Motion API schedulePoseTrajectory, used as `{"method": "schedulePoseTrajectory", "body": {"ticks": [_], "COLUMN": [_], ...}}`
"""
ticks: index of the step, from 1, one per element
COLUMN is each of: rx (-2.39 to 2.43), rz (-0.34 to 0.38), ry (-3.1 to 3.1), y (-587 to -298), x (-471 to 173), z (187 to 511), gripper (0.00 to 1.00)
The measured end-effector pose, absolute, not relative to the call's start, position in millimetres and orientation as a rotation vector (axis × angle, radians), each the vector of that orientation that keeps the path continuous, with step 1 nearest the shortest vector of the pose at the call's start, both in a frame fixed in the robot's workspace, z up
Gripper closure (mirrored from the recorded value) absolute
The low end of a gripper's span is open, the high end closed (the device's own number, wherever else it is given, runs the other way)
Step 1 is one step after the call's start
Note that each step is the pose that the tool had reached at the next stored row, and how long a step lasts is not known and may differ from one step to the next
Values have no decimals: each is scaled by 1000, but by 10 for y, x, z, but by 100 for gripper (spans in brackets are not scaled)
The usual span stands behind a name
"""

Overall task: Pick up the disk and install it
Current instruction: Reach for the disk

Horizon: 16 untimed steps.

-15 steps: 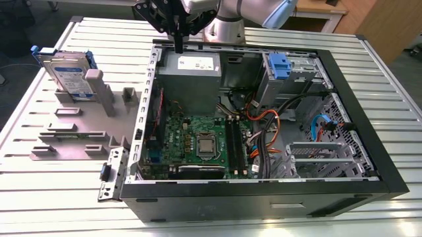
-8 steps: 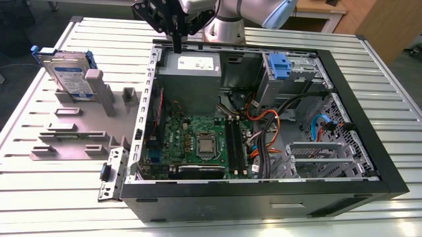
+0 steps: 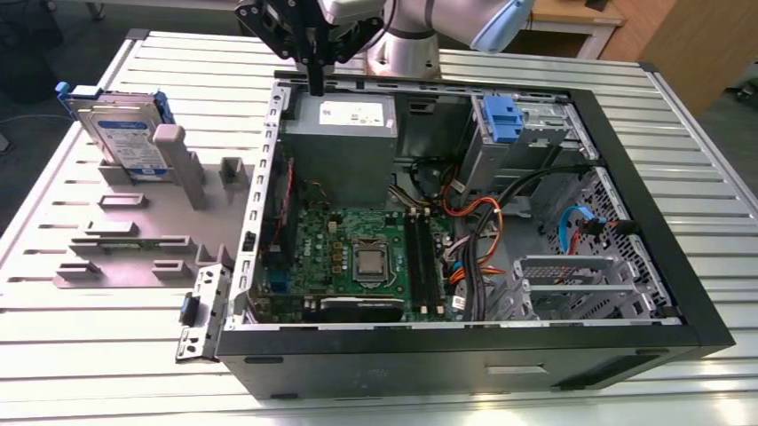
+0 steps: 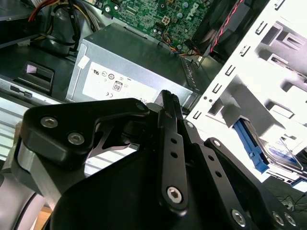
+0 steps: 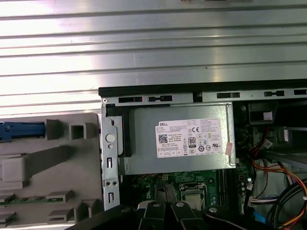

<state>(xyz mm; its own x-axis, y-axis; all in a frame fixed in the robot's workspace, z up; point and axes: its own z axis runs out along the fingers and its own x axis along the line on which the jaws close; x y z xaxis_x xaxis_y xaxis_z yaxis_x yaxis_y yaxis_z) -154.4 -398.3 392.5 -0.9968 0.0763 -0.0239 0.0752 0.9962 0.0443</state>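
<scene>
The disk (image 3: 122, 133), a silver drive with a blue-and-white label in a blue carrier, stands upright in a slot of the grey holder plate (image 3: 142, 226) at the exterior view's left, outside the computer case. The second wrist view shows the disk (image 4: 279, 159) beyond the white case wall, and the first wrist view catches its blue carrier (image 5: 21, 130). My gripper (image 3: 318, 78) hangs over the case's back edge above the power supply, well to the right of the disk. Its fingers (image 4: 169, 103) are shut with nothing between them.
The open black computer case (image 3: 663, 257) lies on the slatted metal table (image 3: 83, 355). Inside are the grey power supply box (image 3: 341, 133) with a white sticker, the green motherboard (image 3: 355, 257), loose cables (image 3: 498, 217) and a small blue latch piece (image 3: 502, 120) at the drive bay.
</scene>
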Motion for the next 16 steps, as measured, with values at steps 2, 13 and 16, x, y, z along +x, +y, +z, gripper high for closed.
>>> {"method": "schedulePoseTrajectory", "body": {"ticks": [2,13,16], "rx": [118,118,118], "rz": [68,68,68], "ry": [3113,3113,3113], "y": [-3983,-3984,-3983], "x": [-1554,-1679,-1686], "z": [3925,3922,3922], "gripper": [89,89,89]}}
